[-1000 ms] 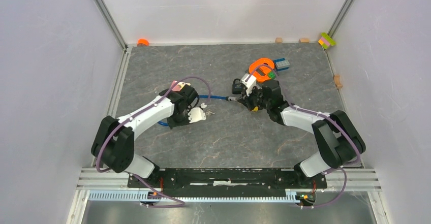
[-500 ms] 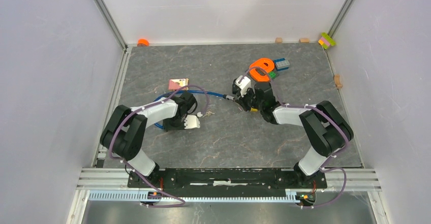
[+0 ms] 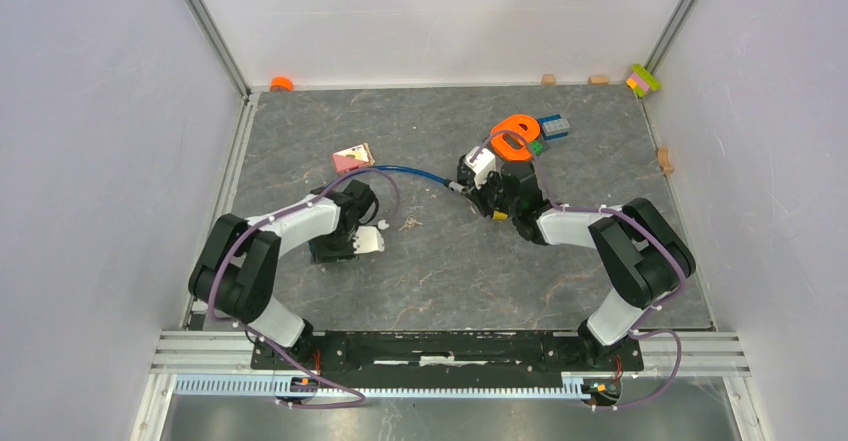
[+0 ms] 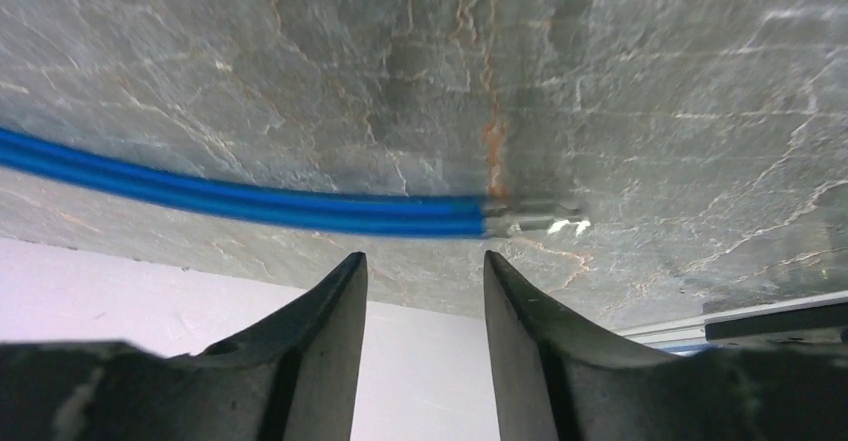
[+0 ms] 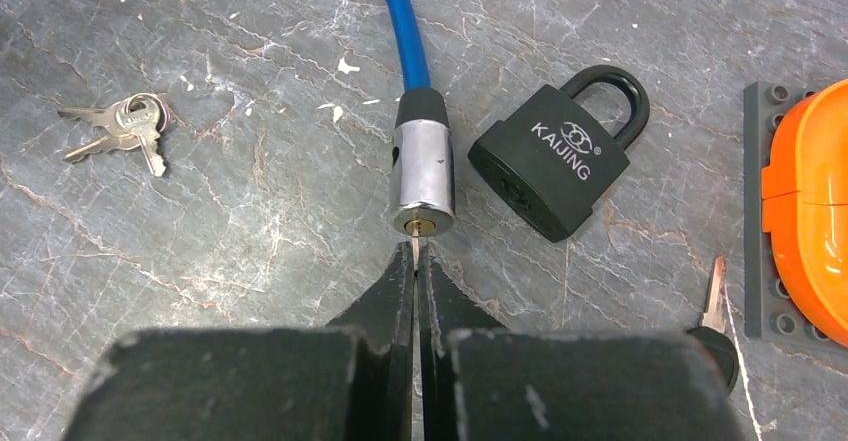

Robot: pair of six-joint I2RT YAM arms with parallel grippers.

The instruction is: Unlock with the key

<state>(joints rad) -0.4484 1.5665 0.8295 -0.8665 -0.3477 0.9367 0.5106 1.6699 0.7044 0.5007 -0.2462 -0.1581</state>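
Right gripper (image 5: 414, 261) was pinched tight together, with a thin metal sliver poking out past the tips. I read that as the key (image 5: 413, 247) held edge-on, though little of it showed. The tip sat in the keyhole in the end face of the cable lock (image 5: 422, 173). It was lined up with the hole and visibly in.

The cable lock lay flat near the middle of the tabletop (image 3: 450, 281), a bit toward the far edge. Its blue cable (image 5: 402, 31) curved away toward the left edge. A black padlock (image 5: 560, 166) lay just beside the barrel, not touching. A key bunch (image 5: 122, 126) lay well apart from the lock, between the two arms. A loose key (image 5: 714, 306) lay beside the right gripper.

Left gripper (image 4: 420, 281) had its fingers apart with nothing between them. It pointed at a single run of the cable near a metal ferrule (image 4: 530, 221).

Handling, my guess:
- **Key:** small, stiff, thin, slick metal. It would twist easily in a pinch, so the hold belongs on the flat bow, not the blade.
- **Barrel:** smooth, round and fairly light. Nothing was holding it, so it would likely slide or roll when pushed.
- **Cable:** springy, and it would tug the barrel sideways.
- **Steadying hold:** the silver barrel or the black collar behind it, clear of the keyhole end.
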